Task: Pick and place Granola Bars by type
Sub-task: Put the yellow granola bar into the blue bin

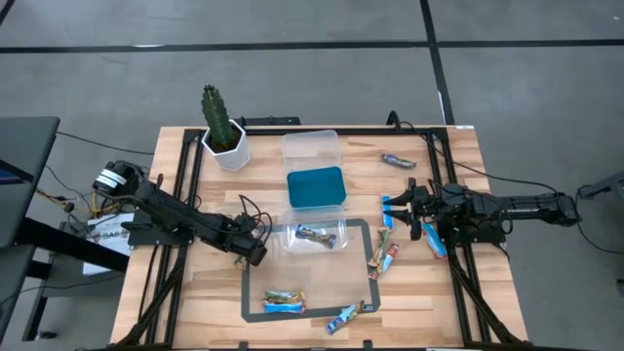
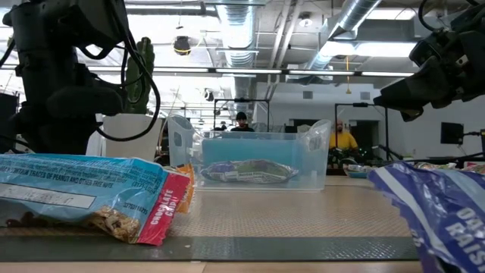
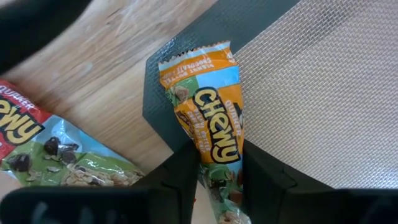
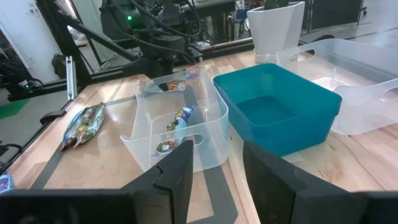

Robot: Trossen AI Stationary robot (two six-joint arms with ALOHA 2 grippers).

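Note:
An orange-and-blue Chewy granola bar (image 3: 208,118) lies across the dark border at the far left corner of the mesh mat (image 3: 323,93). My left gripper (image 3: 221,152) points down over it, by the mat's left edge (image 1: 255,255), shut on the bar. A red-and-green bar (image 3: 56,155) lies beside it on the wood. The nearest clear tub (image 1: 314,234) holds one bar (image 4: 177,118). More bars lie at the mat's front (image 1: 283,300) and right (image 1: 385,255). My right gripper (image 4: 214,168) waits open at the table's right (image 1: 414,210). My left gripper pinches the orange bar between its two fingers (image 3: 183,168), across the wrapper's long sides (image 3: 214,158), in the half toward its green-printed end. The fingers come from above, pointing steeply down and lying across the bar. The bar lies flat on the mat's border.
A blue tub (image 1: 315,186) and a second clear tub (image 1: 310,148) stand in a row behind the nearest one. A cactus in a white pot (image 1: 224,136) stands at the far left. Loose bars (image 1: 434,239) lie at the far right (image 1: 398,159) and under the right arm.

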